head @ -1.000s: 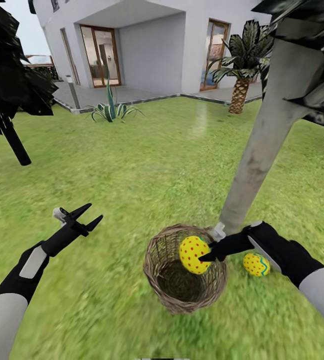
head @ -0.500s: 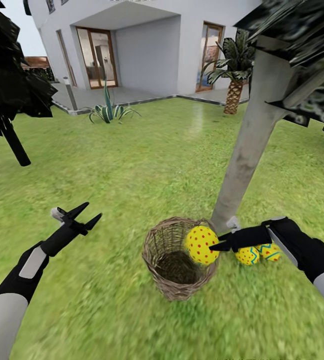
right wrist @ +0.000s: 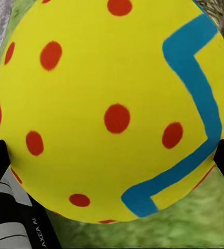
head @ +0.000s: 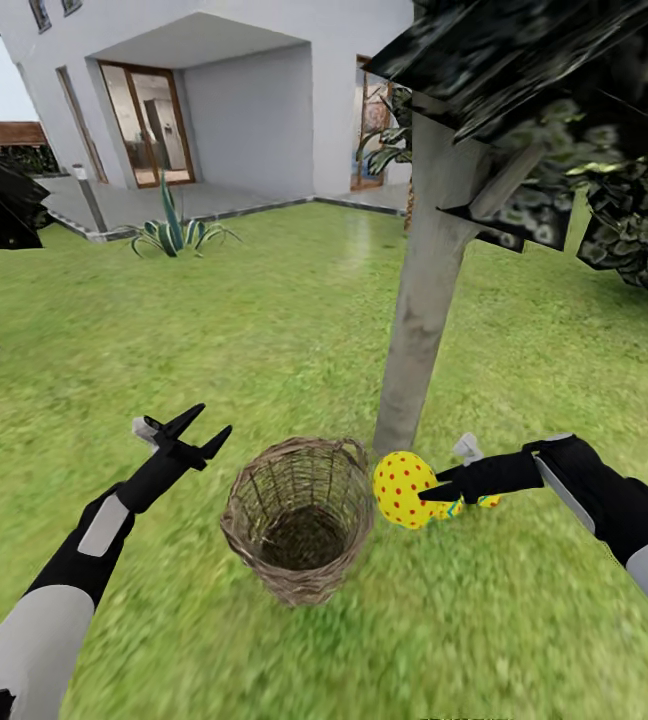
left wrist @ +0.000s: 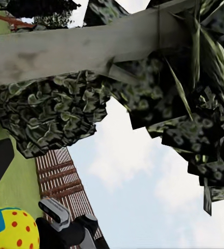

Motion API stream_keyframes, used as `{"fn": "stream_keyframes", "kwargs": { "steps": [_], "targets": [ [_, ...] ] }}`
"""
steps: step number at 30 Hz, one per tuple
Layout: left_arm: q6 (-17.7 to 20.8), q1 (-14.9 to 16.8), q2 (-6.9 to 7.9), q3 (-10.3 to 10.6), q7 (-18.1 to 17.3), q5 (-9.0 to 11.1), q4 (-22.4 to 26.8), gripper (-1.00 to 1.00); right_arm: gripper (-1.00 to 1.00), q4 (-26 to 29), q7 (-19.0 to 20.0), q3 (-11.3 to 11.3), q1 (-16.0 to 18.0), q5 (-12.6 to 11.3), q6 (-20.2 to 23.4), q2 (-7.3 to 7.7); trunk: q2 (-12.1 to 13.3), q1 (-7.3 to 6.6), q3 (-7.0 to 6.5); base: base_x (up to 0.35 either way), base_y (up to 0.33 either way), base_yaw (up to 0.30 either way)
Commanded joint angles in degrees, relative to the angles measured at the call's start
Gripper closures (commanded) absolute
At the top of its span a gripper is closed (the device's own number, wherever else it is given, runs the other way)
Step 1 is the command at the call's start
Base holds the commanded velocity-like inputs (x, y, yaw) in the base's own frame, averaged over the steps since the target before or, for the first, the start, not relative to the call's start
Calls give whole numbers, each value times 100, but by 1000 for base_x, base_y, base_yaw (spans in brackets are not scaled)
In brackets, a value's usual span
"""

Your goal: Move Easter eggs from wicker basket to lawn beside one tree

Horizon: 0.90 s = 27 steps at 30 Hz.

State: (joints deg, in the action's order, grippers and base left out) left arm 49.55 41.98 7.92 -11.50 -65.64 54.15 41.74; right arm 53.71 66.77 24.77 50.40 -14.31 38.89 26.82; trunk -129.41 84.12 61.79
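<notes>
1. Lower left of the head view: the left gripper (head: 196,432) hangs over the lawn (head: 264,300) with its fingers spread apart, holding nothing, and points toward the upper right of the frame.
2. Lower centre: the wicker basket (head: 299,515) stands on the grass, tilted so its open mouth faces the camera. Its dark interior shows bare wicker down to the base.
3. Just right of the basket rim: a yellow Easter egg (head: 402,489) with red dots, clamped between the fingers of the right gripper (head: 432,493). In the right wrist view the egg (right wrist: 114,106) sits between the two black fingers, its blue zigzag band running slantwise; I cannot tell how its long axis lies.
4. Behind that egg, low on the grass, parts of further eggs (head: 486,500) show, mostly hidden by the gripper.
5. Directly above them the pale tree trunk (head: 424,290) rises from the lawn, near the eggs.
6. Open grass lies on all sides of the basket.
</notes>
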Motion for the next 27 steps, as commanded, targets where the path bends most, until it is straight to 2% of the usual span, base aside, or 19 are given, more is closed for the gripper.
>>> {"fn": "stream_keyframes", "kwargs": {
  "steps": [1,17,27],
  "targets": [
    [38,3,0,-1,-2,17,1,-100,100,-1,-16,19,5,-45,39,7,-2,-1,-2,0,-294,-208],
    [38,3,-1,-1,-1,17,1,-100,100,-9,-21,19,6,-54,39,8,-2,-1,-112,0,-294,-207],
    [38,3,-1,-1,7,17,1,-100,100,-179,-41,-43,5,-45,18,-9,-2,-1,-117,0,-312,-17]
  ]
}}
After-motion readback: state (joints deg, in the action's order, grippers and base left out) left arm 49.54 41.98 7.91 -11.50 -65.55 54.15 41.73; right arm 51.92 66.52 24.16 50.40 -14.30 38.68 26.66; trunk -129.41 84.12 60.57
